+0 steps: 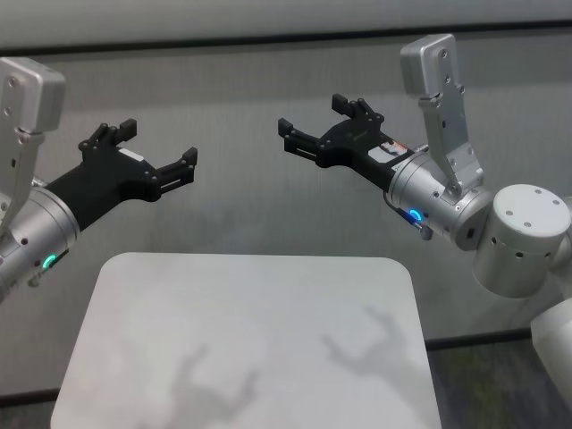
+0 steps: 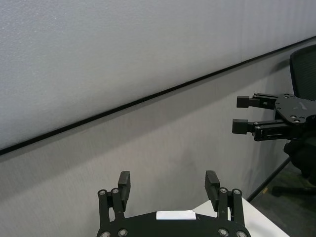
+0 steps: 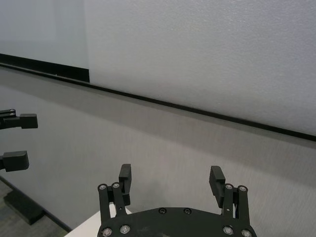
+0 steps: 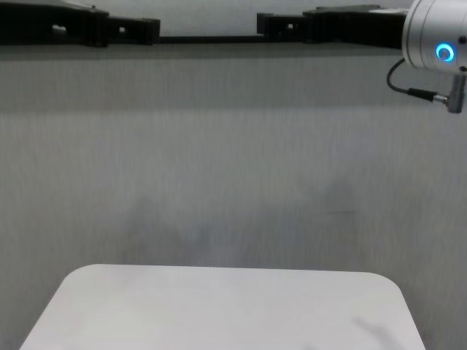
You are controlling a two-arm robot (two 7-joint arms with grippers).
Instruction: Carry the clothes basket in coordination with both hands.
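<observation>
The clothes basket is out of view in every frame. My left gripper (image 1: 154,145) hangs in the air above the far left of the white table (image 1: 241,357), open and holding nothing. The right gripper (image 1: 313,114) floats opposite it, above the far right of the table, also open and empty. The two face each other across a wide gap. In the left wrist view my own fingers (image 2: 123,181) stand apart, with the right gripper (image 2: 241,114) farther off. The right wrist view shows its fingers (image 3: 217,177) spread and the left gripper (image 3: 22,140) at the edge. Both reach in at the top of the chest view.
A white table with rounded corners (image 4: 219,306) stands below the arms, nothing on it. A grey partition wall with a black strip (image 3: 197,111) rises close behind. A black office chair (image 2: 303,69) stands off to the right side.
</observation>
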